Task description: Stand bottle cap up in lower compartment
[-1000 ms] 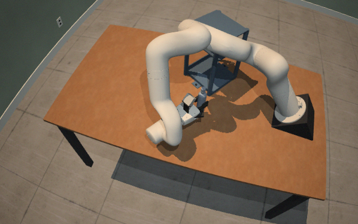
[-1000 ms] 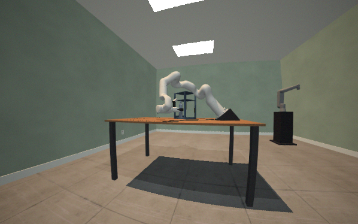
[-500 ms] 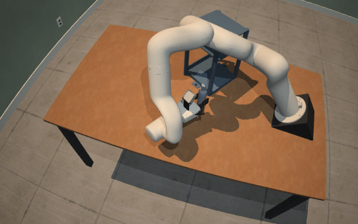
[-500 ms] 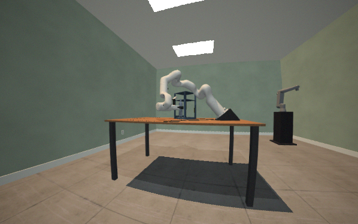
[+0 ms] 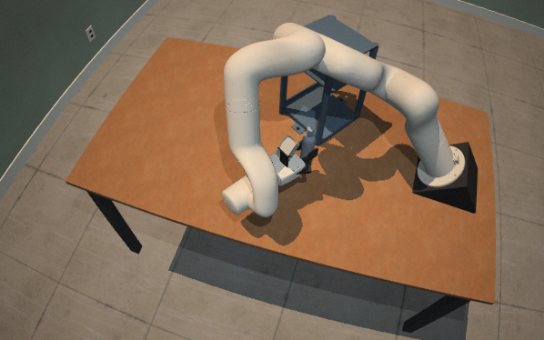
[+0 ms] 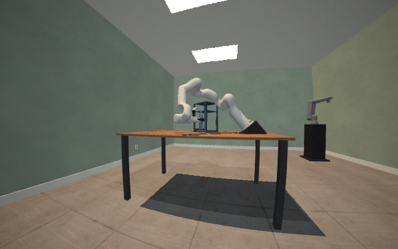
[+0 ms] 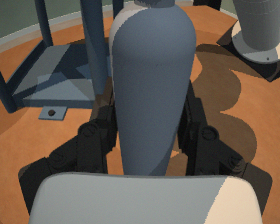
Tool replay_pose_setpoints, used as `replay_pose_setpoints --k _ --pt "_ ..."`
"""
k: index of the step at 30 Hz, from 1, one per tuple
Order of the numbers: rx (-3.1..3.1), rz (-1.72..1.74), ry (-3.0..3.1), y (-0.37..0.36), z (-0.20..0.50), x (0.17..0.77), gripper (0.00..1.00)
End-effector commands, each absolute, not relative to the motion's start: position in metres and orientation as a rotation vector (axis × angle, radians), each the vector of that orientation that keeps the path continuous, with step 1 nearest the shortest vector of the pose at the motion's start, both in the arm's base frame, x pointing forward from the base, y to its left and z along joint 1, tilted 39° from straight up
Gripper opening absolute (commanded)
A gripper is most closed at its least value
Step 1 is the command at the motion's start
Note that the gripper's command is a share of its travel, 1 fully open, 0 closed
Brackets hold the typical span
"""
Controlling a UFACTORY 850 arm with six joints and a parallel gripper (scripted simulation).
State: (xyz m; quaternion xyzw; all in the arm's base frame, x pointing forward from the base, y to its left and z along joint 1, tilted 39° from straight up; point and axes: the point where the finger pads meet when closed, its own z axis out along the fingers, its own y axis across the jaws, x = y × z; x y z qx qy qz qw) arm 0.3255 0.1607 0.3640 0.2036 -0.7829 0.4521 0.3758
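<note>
The grey-blue bottle point(image 7: 152, 90) stands upright between my gripper's black fingers, which are shut on its body from both sides. In the overhead view the bottle point(image 5: 307, 143) is held cap up, just off the near corner of the blue shelving unit point(image 5: 327, 86). From the side view the bottle point(image 6: 199, 124) hangs a little above the table, next to the unit point(image 6: 205, 117). In the wrist view the unit's lower floor point(image 7: 54, 79) lies ahead to the left, with two blue posts close beside the bottle.
The arm's base point(image 5: 448, 175) sits on a black wedge at the table's right side. A small mounting tab point(image 7: 51, 113) of the unit lies on the table in front of its floor. A second arm on a black pedestal point(image 6: 315, 140) stands off the table.
</note>
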Motion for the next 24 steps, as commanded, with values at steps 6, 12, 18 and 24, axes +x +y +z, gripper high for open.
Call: replay_pose_setpoints --k 6,12,18,24 --pt "0.521 1.157 -2.004 0.147 0.359 0.319 0.0" --pt "0.521 1.157 -2.004 0.131 0.354 0.311 0.0" --pt "0.521 1.157 -2.004 0.124 0.351 0.308 0.0" --pt "0.521 1.157 -2.004 0.12 0.35 0.306 0.0"
